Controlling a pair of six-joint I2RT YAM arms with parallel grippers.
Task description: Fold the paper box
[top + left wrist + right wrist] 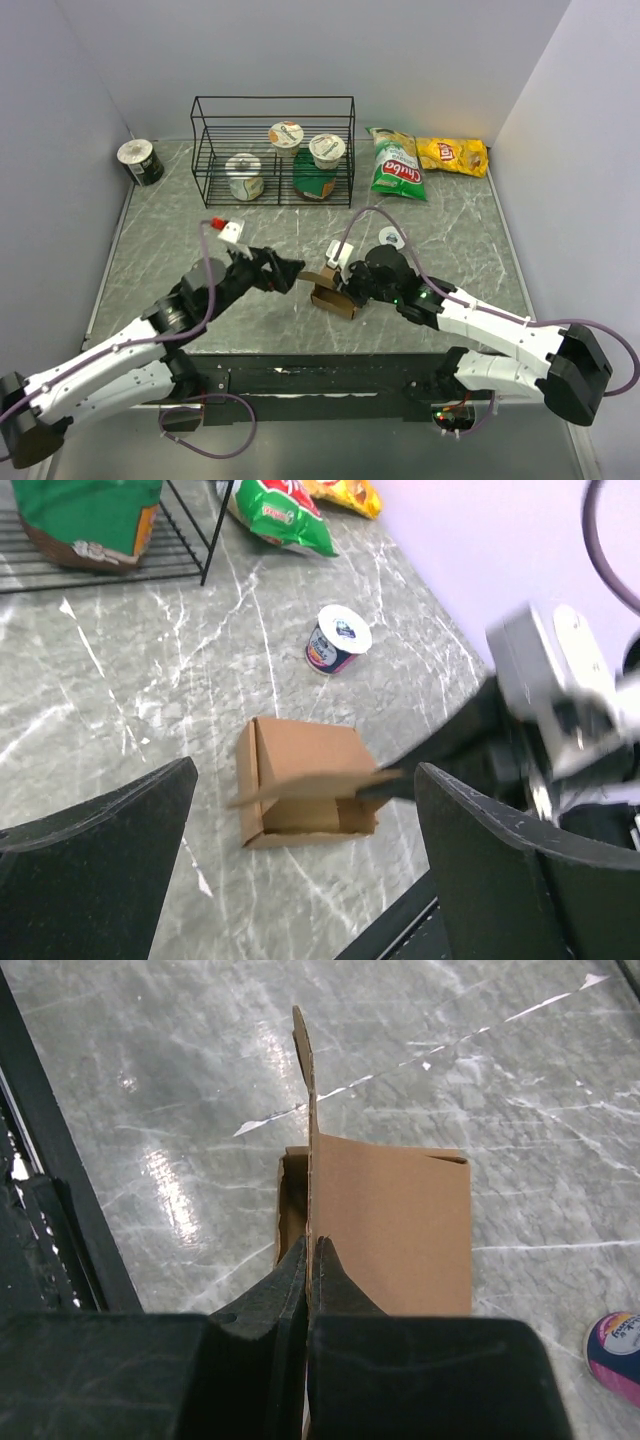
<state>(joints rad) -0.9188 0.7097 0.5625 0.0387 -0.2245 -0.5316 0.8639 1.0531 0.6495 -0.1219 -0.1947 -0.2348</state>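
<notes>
At the far left corner of the bench (150, 250) a dark roll (140, 162) is seen. Along the far edge, left of centre, a black wire rack (272, 98) is placed; three yogurt cups (286, 135) and a green pouch (315, 182) are held in it.

The left gripper (283, 270) is held just left of the bench's middle, aimed at the paper box (330, 297). In the left wrist view its fingers (100, 860) are spread wide, with nothing gripped between them and no contact with the box.

The paper box is found near the middle of the bench, somewhat toward the near edge. It rests on the marble partly folded, its open side up, with one flap (305, 1100) raised on edge. That flap is pinched by the right gripper (312, 1260), whose jaws are closed tight on the cardboard.

Just beyond the right gripper a small cup (388, 237) is set on the marble, apart from the box. Toward the far right corner a green snack bag (397, 165) and a yellow snack bag (452, 155) are laid side by side.
</notes>
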